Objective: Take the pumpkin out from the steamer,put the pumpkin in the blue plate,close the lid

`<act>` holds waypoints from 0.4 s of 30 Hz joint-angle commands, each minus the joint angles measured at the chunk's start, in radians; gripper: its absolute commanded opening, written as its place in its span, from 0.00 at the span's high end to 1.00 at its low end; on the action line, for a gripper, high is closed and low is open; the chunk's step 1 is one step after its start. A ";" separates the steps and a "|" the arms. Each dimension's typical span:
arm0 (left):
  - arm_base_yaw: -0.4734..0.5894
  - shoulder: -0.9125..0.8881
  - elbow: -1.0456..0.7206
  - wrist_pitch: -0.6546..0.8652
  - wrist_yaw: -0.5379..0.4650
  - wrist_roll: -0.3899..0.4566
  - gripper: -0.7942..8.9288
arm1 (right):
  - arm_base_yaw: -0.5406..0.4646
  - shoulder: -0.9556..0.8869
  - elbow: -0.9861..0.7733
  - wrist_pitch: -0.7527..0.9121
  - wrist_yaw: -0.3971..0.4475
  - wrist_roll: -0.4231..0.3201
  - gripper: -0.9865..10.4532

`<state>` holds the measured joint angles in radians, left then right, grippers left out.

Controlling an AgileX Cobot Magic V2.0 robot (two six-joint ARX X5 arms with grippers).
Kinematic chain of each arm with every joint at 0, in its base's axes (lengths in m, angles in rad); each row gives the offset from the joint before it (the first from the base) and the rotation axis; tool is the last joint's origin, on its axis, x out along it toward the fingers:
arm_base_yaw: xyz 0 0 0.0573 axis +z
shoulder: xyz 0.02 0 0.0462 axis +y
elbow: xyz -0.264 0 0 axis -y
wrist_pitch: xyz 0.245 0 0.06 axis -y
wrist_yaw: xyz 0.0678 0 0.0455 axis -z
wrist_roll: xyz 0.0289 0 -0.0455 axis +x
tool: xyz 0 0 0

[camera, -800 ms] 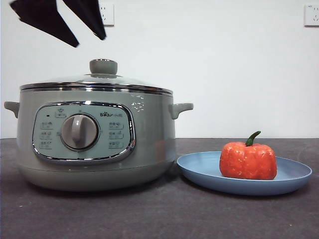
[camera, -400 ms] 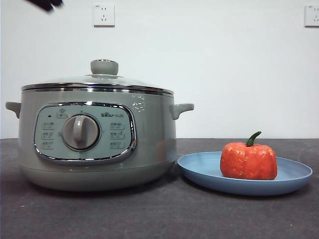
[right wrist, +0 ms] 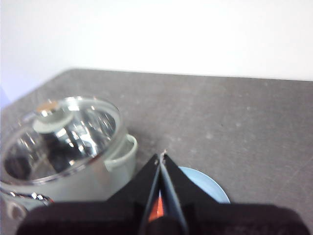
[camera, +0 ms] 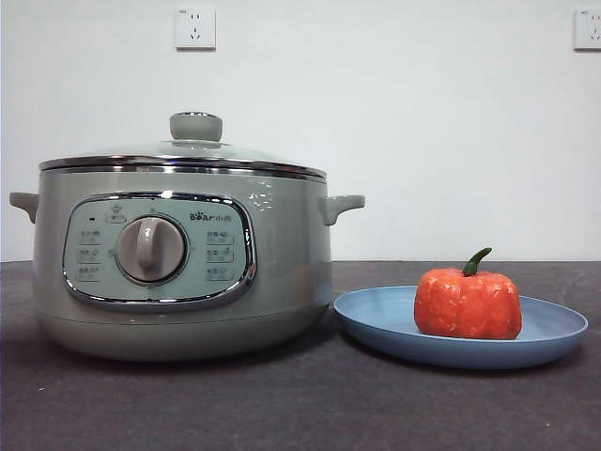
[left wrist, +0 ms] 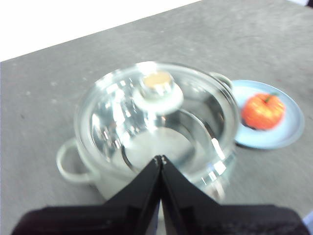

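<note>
Front view: the steamer (camera: 183, 258) stands at the left of the frame on the dark surface (camera: 300, 404), and the lid (camera: 183, 155) sits level on its rim, steel edge seated all round as far as we can see, knob up. The blue plate (camera: 460, 329) lies at lower right, its rim just beside the steamer's base; whether they touch we cannot tell. The pumpkin (camera: 468, 303) rests upright on the plate, right of its centre, green stem curving up. No arm shows in the front view. In the left wrist view the left hand (left wrist: 160, 159) hangs above the steamer with its two black jaws pressed together at the tips, holding nothing; below it we see the glass lid and, at the right of that frame, the plate with the pumpkin. In the right wrist view the right hand (right wrist: 162, 155) is likewise closed on nothing, with the plate's rim and a sliver of orange showing under it and the steamer at the left of the frame. We judge all three parts of the task done: pumpkin out, plated, lid on. The step in hand is then only to keep clear. Doing it well means we hold both hands high and away from the knob and the plate, avoid any sweep across the lid that could knock it askew, and leave the pumpkin undisturbed where it sits.
</note>
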<state>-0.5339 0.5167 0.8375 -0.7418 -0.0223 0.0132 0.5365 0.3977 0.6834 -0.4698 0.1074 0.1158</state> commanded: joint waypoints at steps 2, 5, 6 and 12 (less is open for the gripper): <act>-0.005 -0.050 -0.014 -0.001 0.005 -0.088 0.92 | 0.001 0.001 -0.009 0.014 0.006 0.077 0.91; -0.004 -0.050 -0.014 -0.001 -0.003 -0.104 0.92 | 0.002 0.001 -0.009 0.001 0.003 0.073 0.91; -0.004 -0.048 -0.014 -0.001 -0.003 -0.104 0.92 | 0.002 0.001 -0.009 -0.003 0.003 0.073 0.91; -0.004 -0.047 -0.014 0.000 -0.003 -0.103 0.92 | 0.001 0.001 -0.009 -0.011 0.004 0.073 0.91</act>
<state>-0.5343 0.4721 0.8284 -0.7471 -0.0231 -0.0799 0.5365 0.3988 0.6838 -0.4854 0.1078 0.1764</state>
